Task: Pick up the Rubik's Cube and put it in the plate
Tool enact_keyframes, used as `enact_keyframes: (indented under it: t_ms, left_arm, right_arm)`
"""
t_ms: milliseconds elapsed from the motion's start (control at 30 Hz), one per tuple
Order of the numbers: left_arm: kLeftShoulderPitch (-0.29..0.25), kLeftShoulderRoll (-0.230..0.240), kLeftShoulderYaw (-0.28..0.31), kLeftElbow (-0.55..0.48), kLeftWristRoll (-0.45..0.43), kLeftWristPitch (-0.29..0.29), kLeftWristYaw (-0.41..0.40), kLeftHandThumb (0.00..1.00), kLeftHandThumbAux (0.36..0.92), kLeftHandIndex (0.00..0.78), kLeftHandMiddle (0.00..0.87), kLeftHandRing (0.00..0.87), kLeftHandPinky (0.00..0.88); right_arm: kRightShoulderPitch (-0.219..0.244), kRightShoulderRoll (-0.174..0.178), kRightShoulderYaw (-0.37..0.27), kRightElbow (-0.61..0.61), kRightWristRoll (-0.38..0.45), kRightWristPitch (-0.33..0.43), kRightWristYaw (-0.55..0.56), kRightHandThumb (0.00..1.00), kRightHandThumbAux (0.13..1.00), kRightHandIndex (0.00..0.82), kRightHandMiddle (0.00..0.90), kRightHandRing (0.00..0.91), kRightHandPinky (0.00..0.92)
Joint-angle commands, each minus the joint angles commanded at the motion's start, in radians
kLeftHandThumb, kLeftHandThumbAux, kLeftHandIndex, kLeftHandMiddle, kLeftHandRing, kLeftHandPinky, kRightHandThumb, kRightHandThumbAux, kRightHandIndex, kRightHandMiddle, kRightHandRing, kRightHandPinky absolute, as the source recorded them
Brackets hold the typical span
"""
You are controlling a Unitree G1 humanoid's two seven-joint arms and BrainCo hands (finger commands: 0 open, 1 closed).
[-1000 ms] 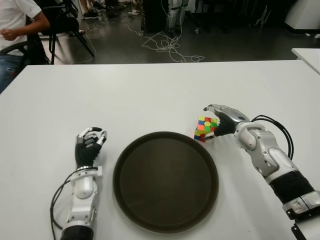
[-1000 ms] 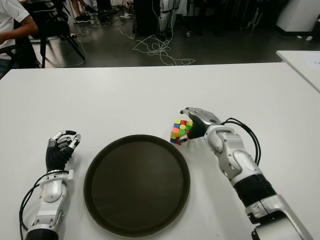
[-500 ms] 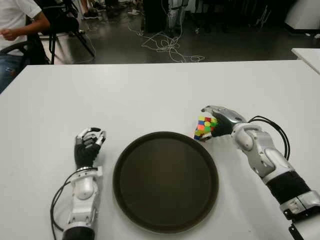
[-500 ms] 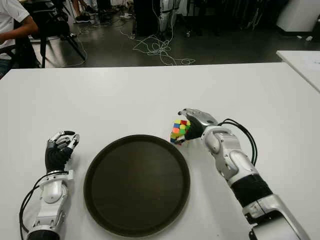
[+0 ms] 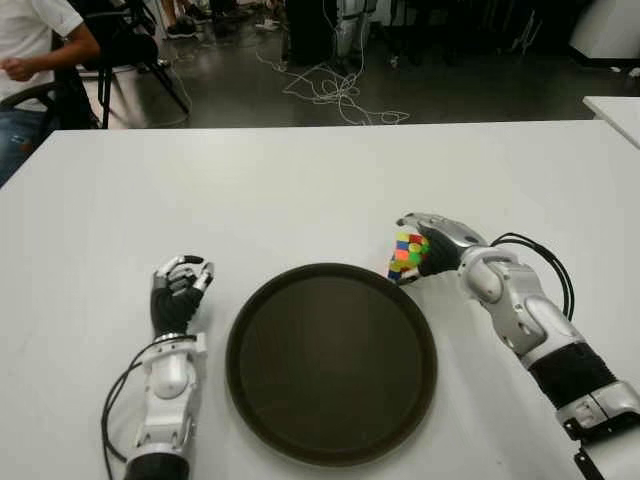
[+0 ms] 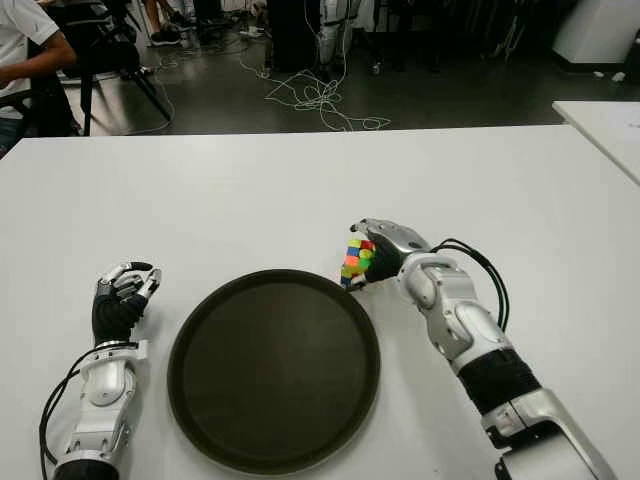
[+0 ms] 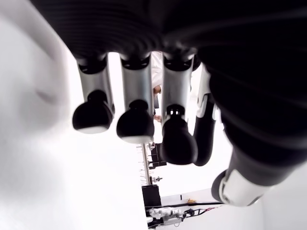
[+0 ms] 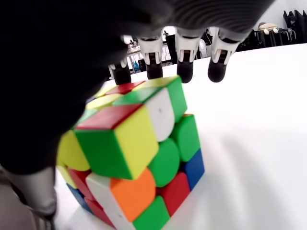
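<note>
A broad white table [image 5: 300, 180] fills most of the scene. Beyond its far edge lies a dark, dull floor [image 5: 480, 95], where a loose tangle of pale cables [image 5: 335, 95] trails just past the table's middle. Off the table's far left corner a person in a white top [image 5: 35, 40] sits on a black chair [image 5: 120, 50]. To the table's right, the corner of a second white table [image 5: 615, 110] shows. Dark equipment stands farther back, too dim to identify.
</note>
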Motion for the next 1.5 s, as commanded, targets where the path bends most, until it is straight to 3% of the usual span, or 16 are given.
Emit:
enact_keyframes:
  t_ms: [100,600,1500]
  left_arm:
    - [0.000,-0.005,0.003,0.001,-0.004,-0.005,0.005,0.704,0.707,0.443,0.817,0.841,0.828]
    - [0.007,-0.015,0.004,-0.026,-0.021,0.012,-0.004,0.706,0.706,0.444,0.817,0.839,0.833]
    - [0.003,0.003,0.002,-0.024,-0.005,0.042,-0.004,0.705,0.706,0.443,0.808,0.828,0.818]
  right_arm:
    - [-0.009,0.017,0.010,0.041,-0.003,-0.001,-0.019,0.000,0.682,0.000,0.000,0.000,0.000]
    - [-0.001,0.019,0.014,0.032,0.001,0.002,-0.016,0.000,0.648,0.000,0.000,0.000,0.000]
    - [0.008,0.020,0.013,0.032,0.002,0.036,-0.018,0.000,0.674,0.000,0.000,0.000,0.000]
